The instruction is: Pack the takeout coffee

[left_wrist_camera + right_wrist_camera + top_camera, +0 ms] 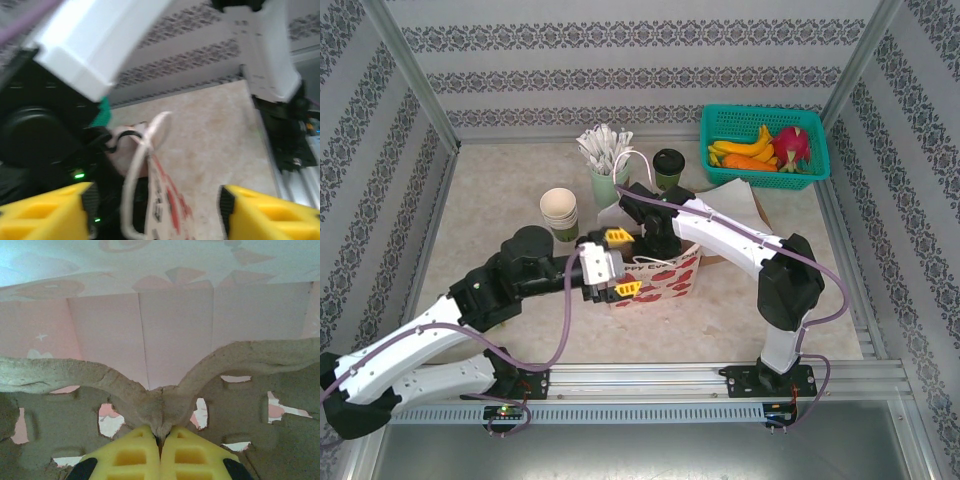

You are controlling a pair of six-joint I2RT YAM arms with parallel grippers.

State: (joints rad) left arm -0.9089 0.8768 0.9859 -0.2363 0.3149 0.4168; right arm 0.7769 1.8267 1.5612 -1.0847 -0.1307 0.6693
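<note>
The left pincer (621,263) is released, its yellow fingers (45,210) wide apart; between them rises the near rim of the bag (665,285), with its white handle (142,165) looping up just ahead, and whether either finger touches the paper cannot be told; the right arm (720,235) crosses just beyond this pincer and dips into the bag's mouth, blocking the way in from above. The right pincer (160,437) is down inside the bag, clenched on the middle rib of a grey pulp carrier (75,385); the carrier's arms spread to either side of the pincer, and the bag's pink inner wall stands just beyond. The coffee (668,166) stands upright on the table outside the bag, beyond both pincers and well apart from them, lid on; left of it, close by, is the sticks cup (604,183); the cup stack (559,212) sits beyond the left pincer, to its left; the basket (720,125) of fruit lies far beyond, to the right.
</note>
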